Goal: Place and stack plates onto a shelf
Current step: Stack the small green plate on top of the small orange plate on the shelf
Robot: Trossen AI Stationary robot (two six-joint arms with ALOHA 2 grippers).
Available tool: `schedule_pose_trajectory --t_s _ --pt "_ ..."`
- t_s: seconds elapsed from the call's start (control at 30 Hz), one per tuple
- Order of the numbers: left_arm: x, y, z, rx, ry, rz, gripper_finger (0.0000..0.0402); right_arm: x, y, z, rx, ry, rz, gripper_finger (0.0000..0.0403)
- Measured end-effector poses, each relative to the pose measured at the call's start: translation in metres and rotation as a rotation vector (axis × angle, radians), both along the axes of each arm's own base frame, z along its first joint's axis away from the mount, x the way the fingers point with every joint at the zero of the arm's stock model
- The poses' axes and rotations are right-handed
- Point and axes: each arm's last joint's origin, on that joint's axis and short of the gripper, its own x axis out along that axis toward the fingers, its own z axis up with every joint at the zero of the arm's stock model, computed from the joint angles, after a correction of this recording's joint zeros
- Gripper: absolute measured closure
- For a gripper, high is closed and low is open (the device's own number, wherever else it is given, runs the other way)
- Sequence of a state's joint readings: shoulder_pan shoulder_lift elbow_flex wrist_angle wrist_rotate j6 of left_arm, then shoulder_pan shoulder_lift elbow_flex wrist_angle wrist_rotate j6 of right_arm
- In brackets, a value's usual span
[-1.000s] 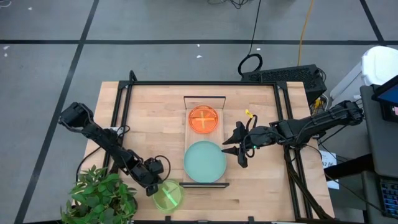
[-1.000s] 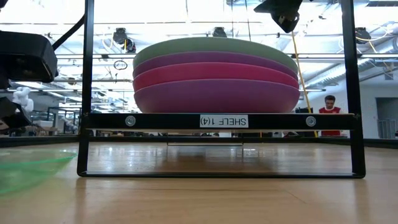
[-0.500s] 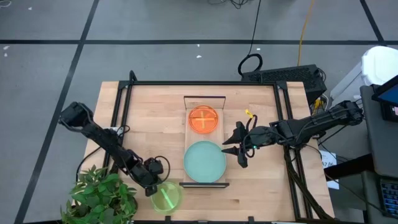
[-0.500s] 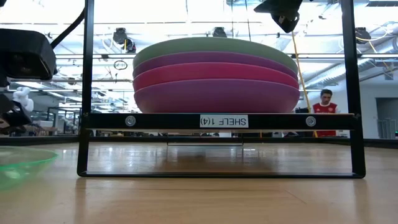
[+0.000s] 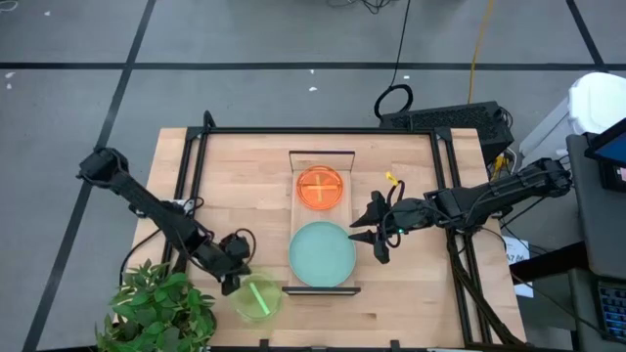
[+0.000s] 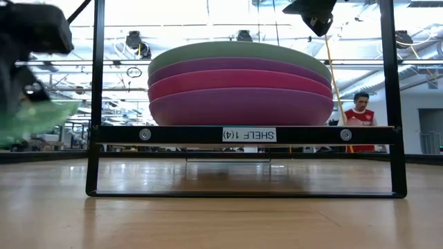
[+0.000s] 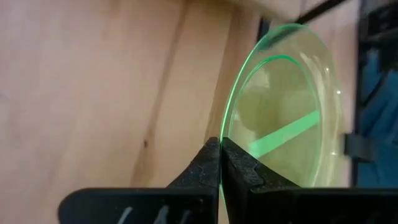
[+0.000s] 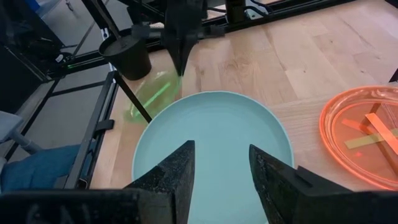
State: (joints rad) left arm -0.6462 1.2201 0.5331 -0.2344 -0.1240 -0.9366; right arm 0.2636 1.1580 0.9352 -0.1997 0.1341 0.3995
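Wooden table (image 5: 411, 303), left gripper (image 5: 233, 283) – pinching green plate (image 5: 257, 296)

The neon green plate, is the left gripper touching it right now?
Touching. In the left wrist view the left gripper has its jaws shut on the rim of the neon green plate, with no gap visible.

Grey floor (image 5: 245, 59) crossed by dark lines surrounds the wooden table (image 5: 235, 176). A potted plant (image 5: 156, 308) sits at one corner. Beyond, bright ceiling lights (image 6: 221, 14) and a person in red (image 6: 358, 114).
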Motion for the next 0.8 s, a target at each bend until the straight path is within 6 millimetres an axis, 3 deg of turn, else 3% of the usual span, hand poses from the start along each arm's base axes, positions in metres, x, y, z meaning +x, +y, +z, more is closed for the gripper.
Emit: schedule_pose_trajectory --t_s 0.23,0.47,0.8 --pt "-0.011 0.025 0.03 0.038 -0.127 0.056 0.0398 0.0 0.0 0.0 0.0 0.0 0.001 0.0267" --pt "-0.021 0.048 0.046 0.104 -0.195 0.126 0.0398 0.0 0.0 0.0 0.001 0.001 0.003 0.0267" --pt "-0.019 0.078 0.068 0.18 -0.389 0.244 0.0398 0.0 0.0 0.0 0.001 0.001 0.003 0.0267"
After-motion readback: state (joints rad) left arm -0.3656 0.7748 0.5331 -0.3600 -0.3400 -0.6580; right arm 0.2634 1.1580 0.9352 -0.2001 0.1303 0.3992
